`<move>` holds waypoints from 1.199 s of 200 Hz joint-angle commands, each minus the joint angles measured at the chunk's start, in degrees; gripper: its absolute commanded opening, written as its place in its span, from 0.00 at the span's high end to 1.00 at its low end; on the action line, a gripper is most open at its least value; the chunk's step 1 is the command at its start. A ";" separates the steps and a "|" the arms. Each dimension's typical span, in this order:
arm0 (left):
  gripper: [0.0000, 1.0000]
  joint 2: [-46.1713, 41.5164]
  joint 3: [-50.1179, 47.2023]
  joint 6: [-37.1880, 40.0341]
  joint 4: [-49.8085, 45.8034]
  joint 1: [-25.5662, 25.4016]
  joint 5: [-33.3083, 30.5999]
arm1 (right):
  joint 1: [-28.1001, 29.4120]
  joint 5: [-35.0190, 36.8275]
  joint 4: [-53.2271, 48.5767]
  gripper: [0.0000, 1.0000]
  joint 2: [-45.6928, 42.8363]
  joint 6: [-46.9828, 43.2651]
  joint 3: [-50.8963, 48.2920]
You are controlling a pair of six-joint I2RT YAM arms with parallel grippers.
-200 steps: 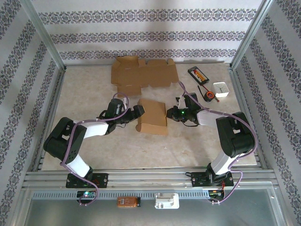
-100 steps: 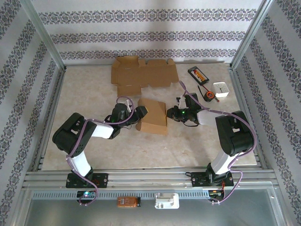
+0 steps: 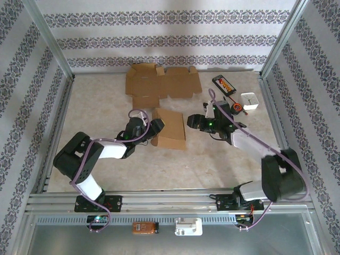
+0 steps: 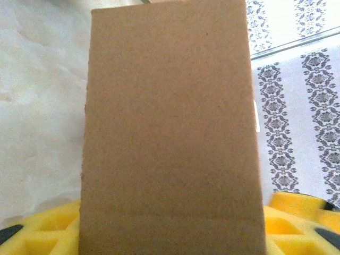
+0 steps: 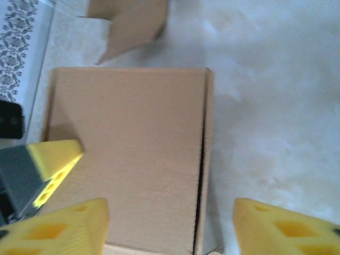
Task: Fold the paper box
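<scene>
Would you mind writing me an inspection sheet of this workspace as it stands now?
Surface: pale mottled table, no spills seen.
Job's things: folded box mid-table, closed; flat cardboard blank behind it, near the back wall.
Clutter: black device, white tub and small orange-black item at far right.
Grippers: left gripper at the box's left edge, fingers either side of the cardboard, grip unclear; right gripper open at the box's right edge.
Cables: purple cables along both arms, no snag seen.
Surroundings: patterned walls, metal frame.

No readable text or labels, paper box [image 3: 171,128] plain brown cardboard
</scene>
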 commanded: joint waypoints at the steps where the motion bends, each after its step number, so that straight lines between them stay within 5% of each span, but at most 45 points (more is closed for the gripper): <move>1: 0.53 -4.69 0.56 3.00 -6.67 0.28 -3.61 | 7.03 13.02 1.76 0.26 -6.84 -14.92 -0.17; 23: 0.53 -9.37 2.64 2.52 -14.90 1.08 -5.76 | 16.73 21.51 7.19 0.18 -11.63 -29.81 -2.48; 79: 0.54 -17.61 3.31 -1.89 -20.49 2.86 -7.52 | 35.96 23.42 15.55 0.04 -8.86 -73.99 -7.75; 108: 0.55 -19.90 2.62 -5.43 -20.62 3.33 -7.79 | 37.75 28.50 19.63 0.02 -1.70 -76.21 -5.32; 151: 0.56 -20.01 3.16 -10.01 -19.59 3.92 -4.50 | 38.41 49.31 38.72 0.02 10.83 -85.47 -4.06; 240: 0.56 -20.35 3.35 -10.48 -20.44 4.11 -2.86 | 35.26 54.44 61.73 0.07 24.49 -95.16 -3.01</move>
